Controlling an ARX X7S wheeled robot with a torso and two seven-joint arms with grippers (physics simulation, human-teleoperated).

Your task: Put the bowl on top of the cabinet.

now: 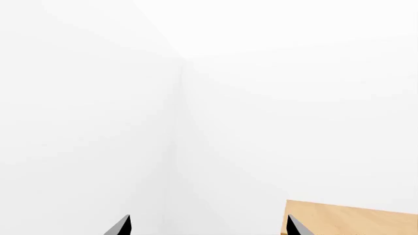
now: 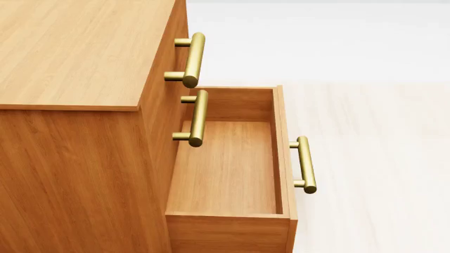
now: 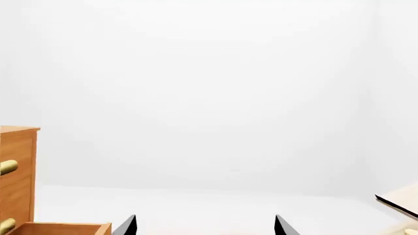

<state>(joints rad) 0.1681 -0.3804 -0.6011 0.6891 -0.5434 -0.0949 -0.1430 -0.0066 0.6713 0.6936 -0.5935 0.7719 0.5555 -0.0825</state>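
Observation:
The bowl is out of view in all three views. The orange-brown cabinet [image 2: 77, 47] fills the left of the head view, its flat top bare. Its third drawer [image 2: 228, 168] is pulled out and holds nothing. Neither arm shows in the head view. My left gripper [image 1: 207, 225] is open, its dark fingertips wide apart with nothing between them; a corner of a wooden surface [image 1: 353, 218] lies by one tip. My right gripper [image 3: 205, 225] is open and empty too, with the cabinet [image 3: 16, 171] and the open drawer [image 3: 58, 228] off to one side.
Brass bar handles [image 2: 193, 58] stick out from the two shut upper drawers, and another [image 2: 304, 164] from the open drawer's front. Pale floor [image 2: 372, 158] lies to the right of the cabinet. A pale tilted board edge [image 3: 398, 200] shows in the right wrist view.

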